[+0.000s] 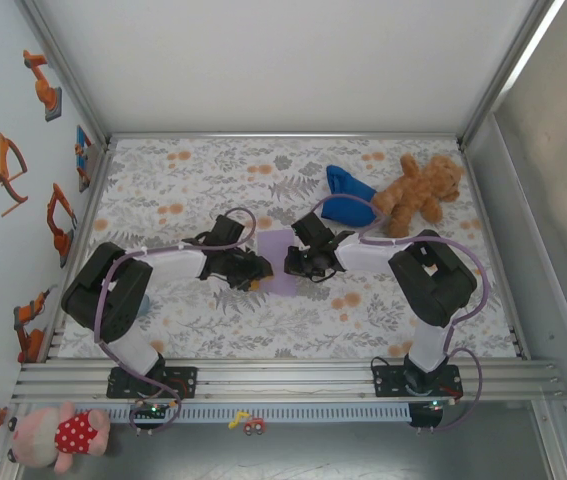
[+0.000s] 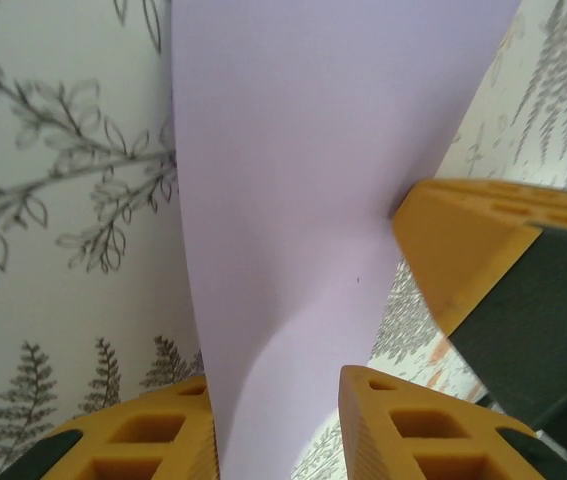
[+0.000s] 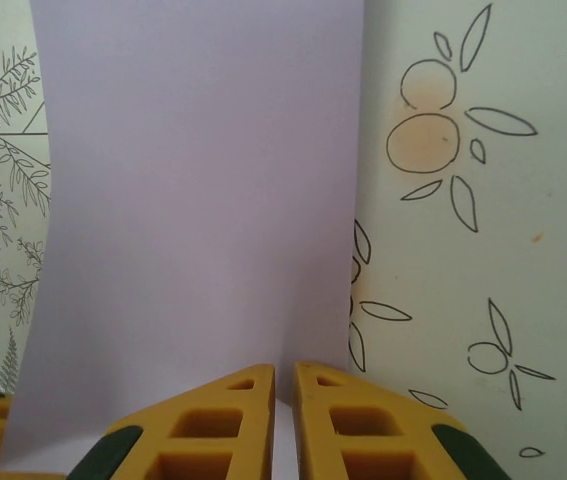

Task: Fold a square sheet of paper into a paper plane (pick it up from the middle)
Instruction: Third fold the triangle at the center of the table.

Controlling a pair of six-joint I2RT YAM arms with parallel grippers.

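Little done: paper [image 3: 193,200] pinched in right gripper [image 3: 283,370], loosely straddled by left gripper [image 2: 275,378] with parted tips; plane folds remaining.

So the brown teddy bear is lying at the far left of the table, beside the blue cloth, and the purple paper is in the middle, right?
Not quite. The top external view shows the brown teddy bear at the far right of the table, not the left. It is beside the blue cloth, and the purple paper is in the middle.
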